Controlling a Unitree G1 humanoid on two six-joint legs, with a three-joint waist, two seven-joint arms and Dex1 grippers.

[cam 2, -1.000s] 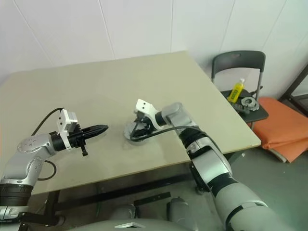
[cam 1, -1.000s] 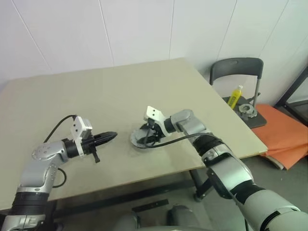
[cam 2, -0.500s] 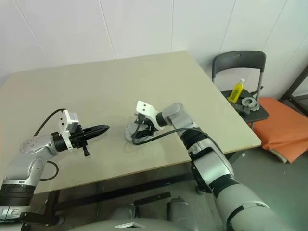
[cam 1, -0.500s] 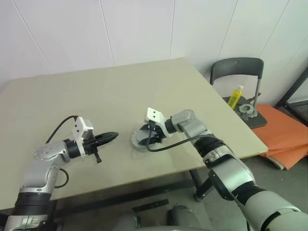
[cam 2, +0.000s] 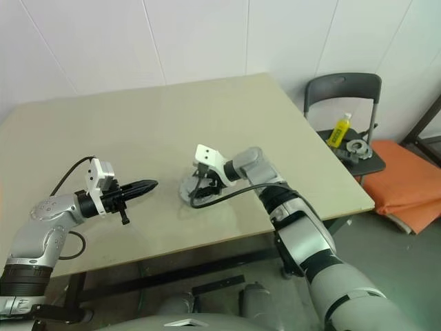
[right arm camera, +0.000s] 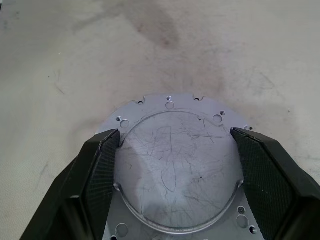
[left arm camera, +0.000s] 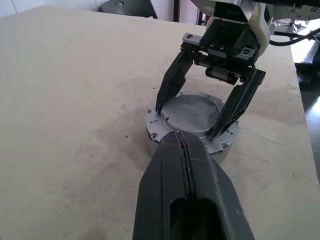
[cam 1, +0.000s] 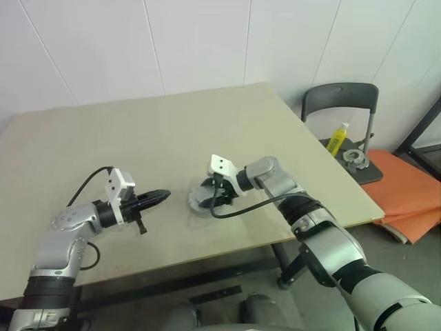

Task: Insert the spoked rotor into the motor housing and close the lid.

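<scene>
From the head views I see the motor housing [cam 1: 204,199] sitting on the counter [cam 1: 172,138] toward the near edge, roughly midway between my two arms, with the right gripper [cam 1: 215,198] reaching in from the right and bent down over it. The left gripper [cam 1: 157,196] hangs just left of the housing, apart from it, its jaws clenched on nothing. Off the counter to the far right, a chair [cam 1: 341,110] carries a yellow bottle [cam 1: 337,138] and a small metal part [cam 1: 355,158] I cannot identify. In the left wrist view my own closed fingers point at the housing, and I see a flat silver disc, which I take for the lid [left arm camera: 192,112], lying on top of its flanged body, while the right jaws straddle that disc, one finger at each side of its rim. In the right wrist view the scratched face of the lid [right arm camera: 177,170] covers the housing's mouth, the drilled flange showing around it, and the two pads [right arm camera: 102,172] sit at or right against its edge; I judge the jaws are grasping the lid, spread wide. The rotor and windings are hidden beneath, so I can't confirm the rotor is in, but I judge the insertion is likely done. What seems left is seating the lid fully and releasing it.
</scene>
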